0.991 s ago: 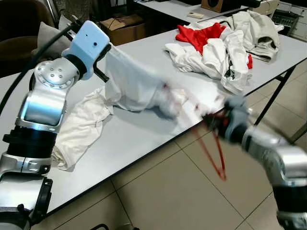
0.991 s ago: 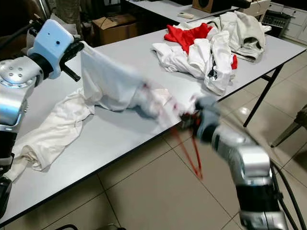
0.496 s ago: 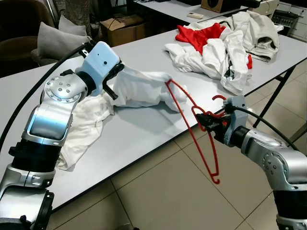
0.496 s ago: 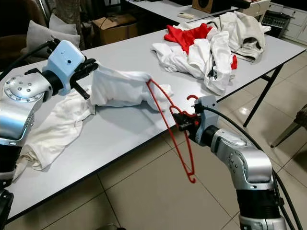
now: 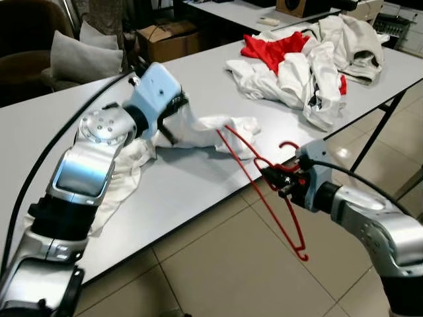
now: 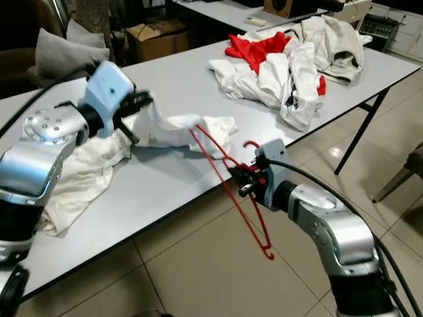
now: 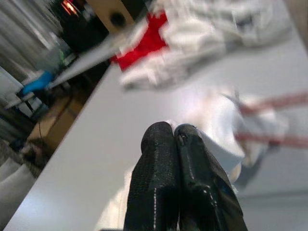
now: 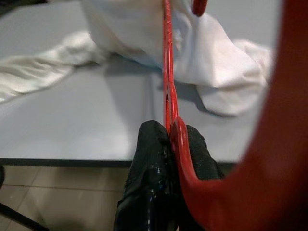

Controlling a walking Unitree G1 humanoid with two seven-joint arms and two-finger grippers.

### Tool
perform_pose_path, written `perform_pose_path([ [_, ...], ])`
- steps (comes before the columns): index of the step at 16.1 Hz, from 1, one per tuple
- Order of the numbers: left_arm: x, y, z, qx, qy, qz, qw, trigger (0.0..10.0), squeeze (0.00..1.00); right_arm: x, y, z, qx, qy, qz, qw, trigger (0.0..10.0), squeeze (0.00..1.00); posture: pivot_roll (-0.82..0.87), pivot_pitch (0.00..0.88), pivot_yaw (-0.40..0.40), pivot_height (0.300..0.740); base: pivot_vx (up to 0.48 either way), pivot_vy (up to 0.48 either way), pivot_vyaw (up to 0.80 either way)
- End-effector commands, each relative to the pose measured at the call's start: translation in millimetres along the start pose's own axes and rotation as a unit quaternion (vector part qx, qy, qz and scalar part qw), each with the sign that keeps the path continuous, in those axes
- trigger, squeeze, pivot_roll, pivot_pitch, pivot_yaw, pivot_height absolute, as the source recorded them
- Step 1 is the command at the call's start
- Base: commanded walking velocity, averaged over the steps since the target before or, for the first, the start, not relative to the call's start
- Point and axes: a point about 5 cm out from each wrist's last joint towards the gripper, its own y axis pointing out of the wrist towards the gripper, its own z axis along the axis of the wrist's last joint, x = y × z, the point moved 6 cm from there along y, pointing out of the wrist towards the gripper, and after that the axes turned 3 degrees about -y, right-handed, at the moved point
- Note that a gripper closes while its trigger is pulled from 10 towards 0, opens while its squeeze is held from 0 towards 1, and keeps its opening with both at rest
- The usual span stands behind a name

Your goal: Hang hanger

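Item: red hanger, thin plastic, held at counter's front edge by right gripper, fingers closed tight on the frame near the neck w/ hook curling up just above the gripper; one arm of hanger reaches up over the counter & its tip touches or sits in the white garment, other arm hangs down past the edge over the tiled floor. Right wrist view: black fingers pinched either side of the red bar, white cloth beyond. Left gripper: fingers pressed together, pinching a fold of the same white garment, seen in left wrist view; from the head views it's at the cloth's back end, mid-counter. Garment: bunched, trails twd robot's left side into a flat crumpled heap. Also on counter: pile of white clothes w/ a red piece at far right end, well apart. Bkgd: cardboard box, grey cushion, 2nd counter behind.
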Motion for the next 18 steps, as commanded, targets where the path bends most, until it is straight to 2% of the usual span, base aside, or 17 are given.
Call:
perform_pose_path([
  [1, 3.8, -1.6, -14, -0.033, 0.012, -0.010, 0.999, 0.0, 0.00, -6.1, -2.1, 7, 0.015, -0.012, 0.014, 1.000, 10.0, 0.00, -0.17, 0.000, 0.055, 0.740, 0.000, 0.000, 0.00],
  [2, 2.2, -3.7, -26, -0.061, 0.019, -0.007, 0.998, 0.0, 0.00, -3.3, -3.3, 9, 0.021, -0.007, 0.004, 1.000, 10.0, 0.00, -0.18, 0.000, 0.060, 0.740, 0.000, 0.000, 0.00],
  [4, -14.0, -18.7, -70, -0.141, 0.042, 0.028, 0.989, 0.0, 0.00, 8.2, -8.5, 5, 0.020, 0.014, -0.028, 0.999, 10.0, 0.00, -0.18, 0.000, 0.061, 0.740, 0.000, 0.000, 0.00],
  [6, -13.2, -24.7, -80, -0.148, 0.016, 0.034, 0.988, 0.0, 0.00, 1.4, -11.0, -2, 0.011, 0.020, -0.015, 1.000, 10.0, 0.00, -0.18, 0.000, 0.059, 0.740, 0.000, 0.000, 0.00],
  [7, -6.3, -29.0, -89, -0.155, -0.002, 0.028, 0.988, 0.0, 0.00, -4.0, -12.6, -9, 0.002, 0.028, -0.008, 1.000, 10.0, 0.00, -0.18, 0.000, 0.058, 0.740, 0.000, 0.000, 0.00],
  [9, 2.2, -33.1, -98, -0.158, -0.019, 0.024, 0.987, 0.0, 0.00, -8.4, -13.6, -13, -0.001, 0.037, -0.008, 0.999, 10.0, 0.00, -0.18, 0.000, 0.060, 0.740, 0.000, 0.000, 0.00],
  [10, 5.3, -34.0, -97, -0.143, -0.014, 0.021, 0.989, 0.9, 0.00, -12.3, -14.5, -17, -0.007, 0.041, -0.002, 0.999, 10.0, 0.00, -0.19, 0.000, 0.062, 0.740, 0.000, 0.000, 0.00],
  [12, 11.0, -36.2, -83, -0.094, -0.002, -0.003, 0.996, 0.0, 0.00, -15.0, -16.1, -20, -0.011, 0.045, -0.002, 0.999, 10.0, 0.00, -0.18, 0.000, 0.063, 0.740, 0.000, 0.000, 0.00],
  [13, 17.1, -38.0, -73, -0.065, 0.015, -0.028, 0.997, 0.0, 0.00, -15.1, -16.8, -22, -0.013, 0.048, -0.005, 0.999, 10.0, 0.00, -0.18, 0.000, 0.065, 0.740, 0.000, 0.000, 0.00],
  [14, 19.6, -39.4, -70, -0.054, 0.021, -0.039, 0.998, 0.7, 0.00, -15.6, -17.2, -23, -0.014, 0.049, -0.006, 0.999, 10.0, 0.00, -0.19, 0.000, 0.065, 0.740, 0.000, 0.000, 0.00],
  [15, 18.4, -43.1, -71, -0.054, 0.031, -0.043, 0.997, 7.9, 0.00, -16.8, -18.0, -25, -0.017, 0.050, -0.006, 0.999, 10.0, 0.00, -0.19, 0.000, 0.065, 0.740, 0.000, 0.000, 0.00],
  [16, 19.3, -44.3, -70, -0.051, 0.030, -0.050, 0.997, 10.0, 0.32, -17.5, -18.3, -25, -0.017, 0.050, -0.006, 0.999, 10.0, 0.00, -0.19, 0.000, 0.066, 0.740, 0.000, 0.000, 0.00],
  [17, 29.2, -48.7, -69, -0.042, 0.036, -0.093, 0.994, 10.0, 1.00, -18.7, -18.1, -26, -0.018, 0.052, -0.007, 0.998, 10.0, 0.00, -0.19, 0.000, 0.066, 0.740, 0.000, 0.000, 0.00],
  [18, 34.8, -50.7, -72, -0.046, 0.050, -0.112, 0.991, 10.0, 1.00, -19.0, -17.3, -25, -0.017, 0.052, -0.007, 0.998, 10.0, 0.00, -0.19, 0.000, 0.071, 0.740, 0.000, 0.000, 0.00],
])
